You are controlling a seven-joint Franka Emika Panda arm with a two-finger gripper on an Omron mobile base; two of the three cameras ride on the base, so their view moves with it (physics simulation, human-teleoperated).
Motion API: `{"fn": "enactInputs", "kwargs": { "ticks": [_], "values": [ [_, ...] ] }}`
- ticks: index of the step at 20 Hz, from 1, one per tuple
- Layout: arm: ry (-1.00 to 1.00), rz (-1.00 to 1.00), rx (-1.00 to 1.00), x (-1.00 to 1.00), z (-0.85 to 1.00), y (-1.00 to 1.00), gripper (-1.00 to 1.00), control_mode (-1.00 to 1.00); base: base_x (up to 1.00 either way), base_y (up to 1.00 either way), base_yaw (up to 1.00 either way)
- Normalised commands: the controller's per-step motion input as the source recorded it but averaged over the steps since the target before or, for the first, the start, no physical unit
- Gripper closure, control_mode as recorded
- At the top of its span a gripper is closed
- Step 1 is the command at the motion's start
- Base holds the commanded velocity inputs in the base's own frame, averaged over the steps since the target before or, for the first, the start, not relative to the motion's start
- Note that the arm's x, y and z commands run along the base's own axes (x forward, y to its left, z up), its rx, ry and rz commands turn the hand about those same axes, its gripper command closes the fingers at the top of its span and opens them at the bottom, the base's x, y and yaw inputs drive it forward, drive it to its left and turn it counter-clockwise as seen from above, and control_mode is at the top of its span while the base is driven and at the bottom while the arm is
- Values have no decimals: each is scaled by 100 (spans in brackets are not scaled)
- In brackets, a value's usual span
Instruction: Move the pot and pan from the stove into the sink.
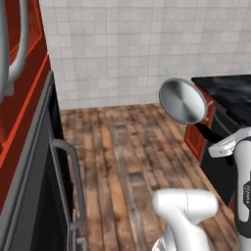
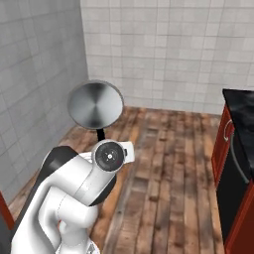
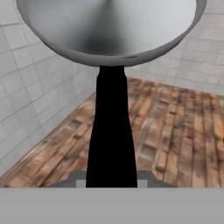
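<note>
The pan (image 1: 183,100) is a shallow shiny silver pan held up in the air over the wooden floor, its inside facing the base cameras. Its straight black handle (image 1: 205,129) runs down to my gripper (image 1: 218,142), which is shut on it. From the right base camera the pan (image 2: 95,105) stands just above my wrist, with the handle (image 2: 100,134) dropping behind it. In the hand view the handle (image 3: 111,131) rises between my fingers to the pan's bowl (image 3: 109,26) at the top. The pot, the stove and the sink are out of view.
A dark oven door with a grey bar handle (image 1: 68,181) under red cabinets lines the left. A black stone counter (image 1: 228,90) on red cabinets (image 2: 223,144) stands at the right. Wooden floor (image 1: 127,147) and a white tiled wall (image 1: 122,49) lie ahead.
</note>
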Motion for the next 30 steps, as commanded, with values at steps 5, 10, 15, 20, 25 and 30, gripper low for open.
{"fn": "enactInputs", "kwargs": {
  "ticks": [5, 10, 15, 20, 25, 30],
  "values": [
    [0, 0, 0, 0, 0, 0, 100, 100, 3, -5, -32],
    [0, 0, 0, 0, 0, 0, 100, 100, 6, -5, -44],
    [0, 0, 0, 0, 0, 0, 100, 100, 9, -1, -46],
    [0, 0, 0, 0, 0, 0, 100, 100, 8, -1, -47],
    [0, 0, 0, 0, 0, 0, 100, 100, 8, -5, -47],
    [0, 0, 0, 0, 0, 0, 100, 100, 8, -5, -47]
  ]
}}
